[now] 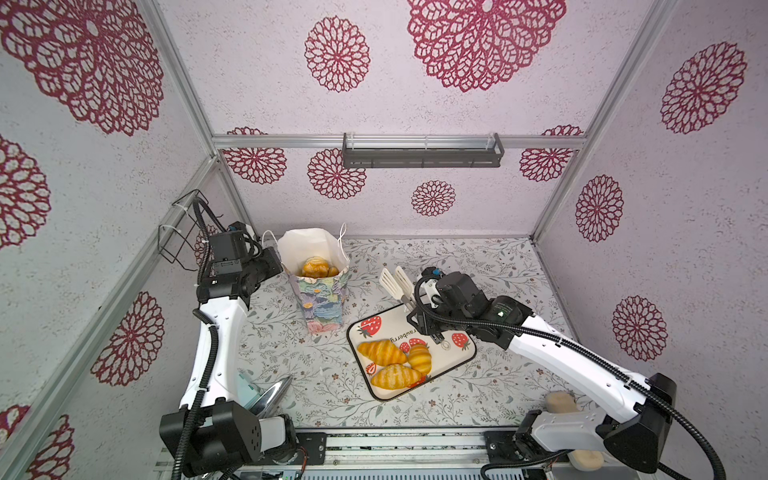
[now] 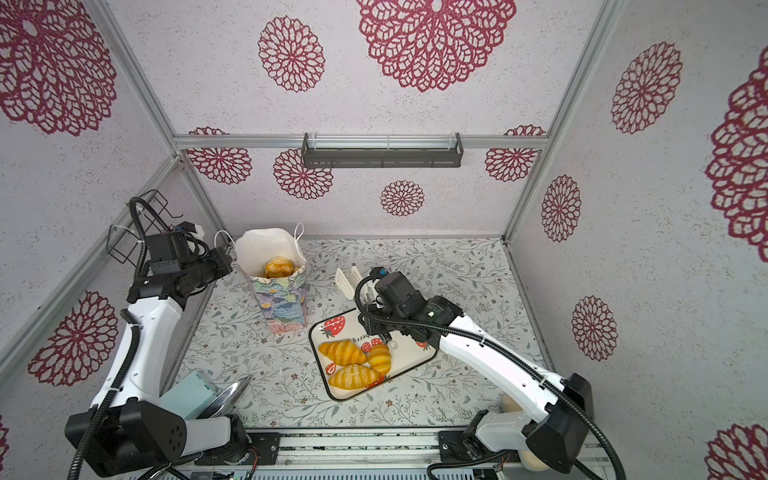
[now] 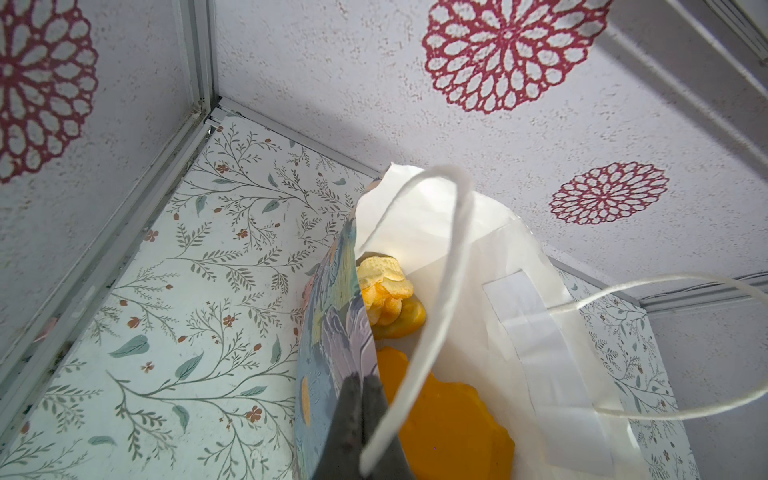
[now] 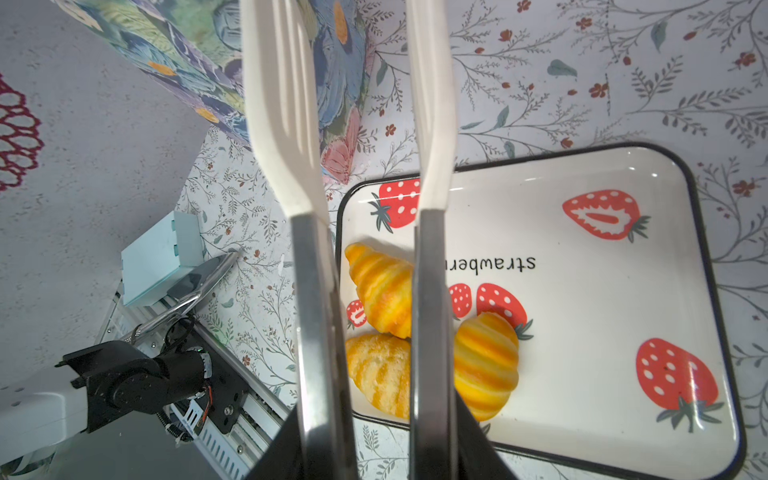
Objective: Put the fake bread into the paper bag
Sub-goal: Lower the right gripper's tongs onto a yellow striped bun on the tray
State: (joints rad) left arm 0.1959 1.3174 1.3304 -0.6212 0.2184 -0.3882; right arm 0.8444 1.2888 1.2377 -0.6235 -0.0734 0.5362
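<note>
Left hand (image 3: 360, 380): pinched shut on paper bag (image 1: 320, 299) rim; right hand (image 1: 422, 318): gripping empty, parted tongs (image 1: 397, 282); three croissants (image 1: 382, 352) on tray (image 1: 457, 353), four o'clock from bag; risk: glossy croissant slipping from smooth tongs.

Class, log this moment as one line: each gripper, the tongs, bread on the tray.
left gripper: shut on paper bag rim | right gripper: holds tongs | tongs: open, empty | tray: three croissants
</note>
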